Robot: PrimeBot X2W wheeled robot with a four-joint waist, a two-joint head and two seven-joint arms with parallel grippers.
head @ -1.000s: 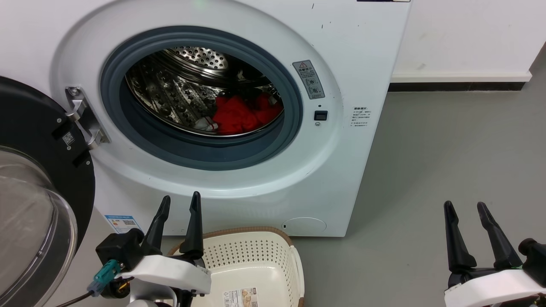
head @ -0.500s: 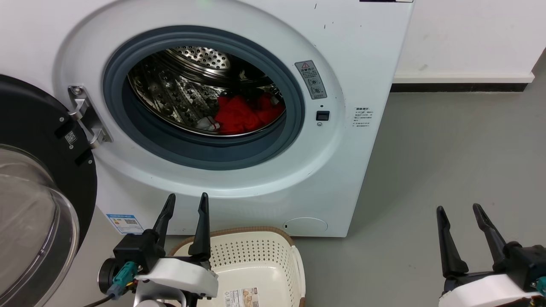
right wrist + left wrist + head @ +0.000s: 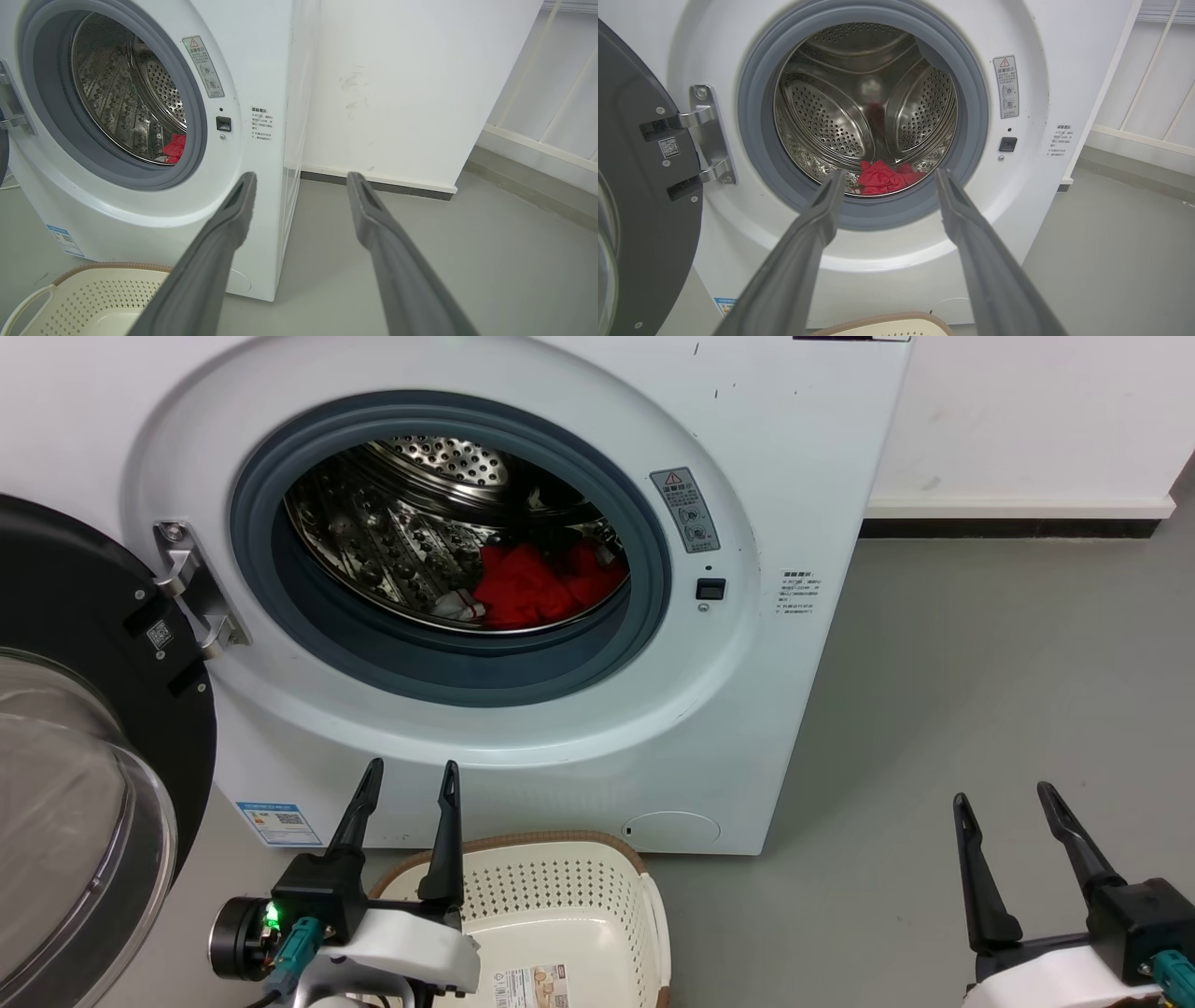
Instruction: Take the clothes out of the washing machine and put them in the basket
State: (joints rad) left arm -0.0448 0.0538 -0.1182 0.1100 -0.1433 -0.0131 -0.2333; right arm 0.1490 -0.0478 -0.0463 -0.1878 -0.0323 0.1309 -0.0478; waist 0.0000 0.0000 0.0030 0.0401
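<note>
The white washing machine [image 3: 523, 728] stands with its black-rimmed glass door [image 3: 84, 784] swung open to the left. Red clothes [image 3: 537, 586] lie at the bottom of the steel drum, also seen in the left wrist view [image 3: 885, 177] and the right wrist view [image 3: 175, 147]. The cream basket [image 3: 560, 915] sits on the floor just before the machine, its bottom label showing and nothing red in it. My left gripper [image 3: 411, 770] is open, low in front of the machine, over the basket's left rim. My right gripper [image 3: 1004, 793] is open over the floor at the lower right.
Grey floor [image 3: 980, 691] stretches to the right of the machine up to a white wall with a dark skirting [image 3: 1008, 527]. A pale railing [image 3: 551, 116] stands at the far right in the right wrist view.
My left gripper has shifted a little right and turned at the wrist. My right gripper has drifted slightly left and down. The head camera has moved a touch. The clothes lie as before.
</note>
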